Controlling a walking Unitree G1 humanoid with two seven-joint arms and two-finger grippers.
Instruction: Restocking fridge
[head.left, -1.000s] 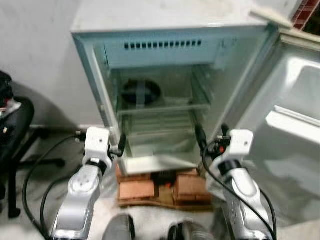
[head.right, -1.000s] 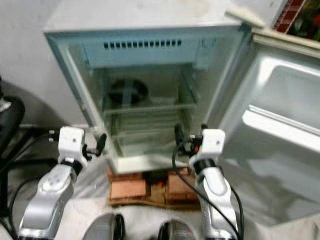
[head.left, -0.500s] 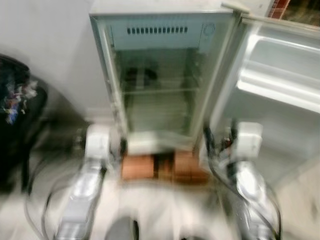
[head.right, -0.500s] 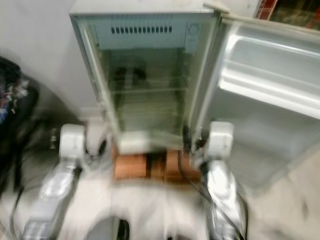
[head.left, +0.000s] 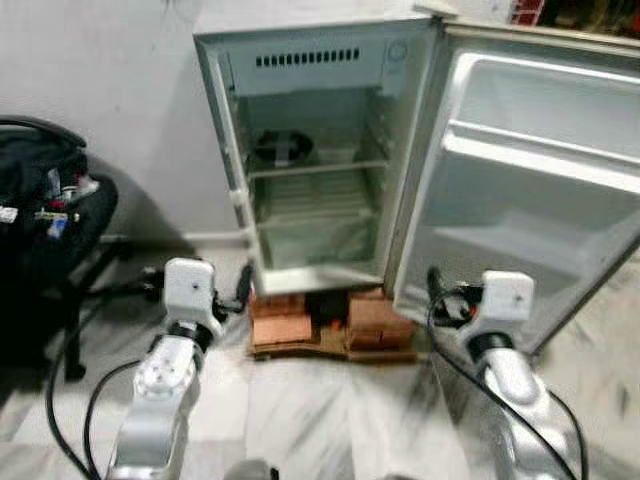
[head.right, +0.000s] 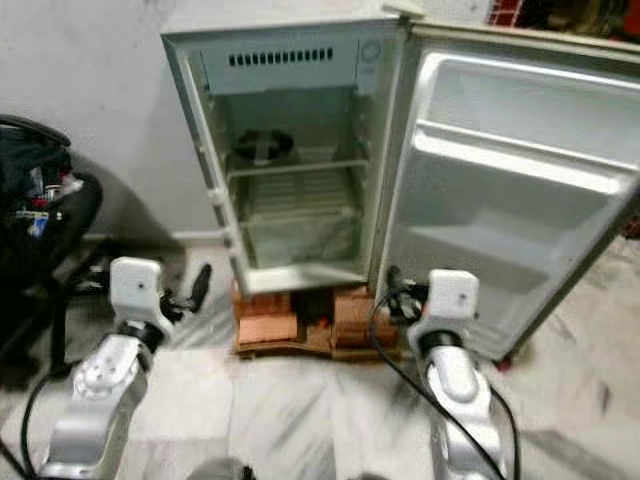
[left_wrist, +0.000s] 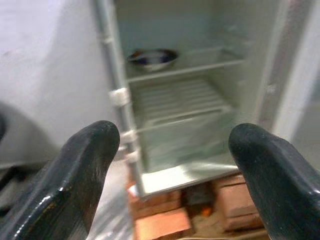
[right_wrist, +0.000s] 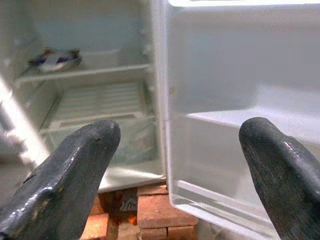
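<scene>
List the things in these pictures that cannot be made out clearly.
- Dark round dish on the fridge's upper shelf: blurred in both wrist views, too small in the eye views to tell its contents.
- Bricks under the fridge: the cabinet hides how far back they go.
- Black bag at the robot's left: cut off by the edge.

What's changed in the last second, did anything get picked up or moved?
Only the view changed: the robot has backed off from the fridge, which looks smaller, and more floor shows before it. Nothing was grasped or released. The left gripper and right gripper stay raised, jaws open and empty. The door is still wide open, the bowl still on the upper shelf, and the fridge still on its bricks.
</scene>
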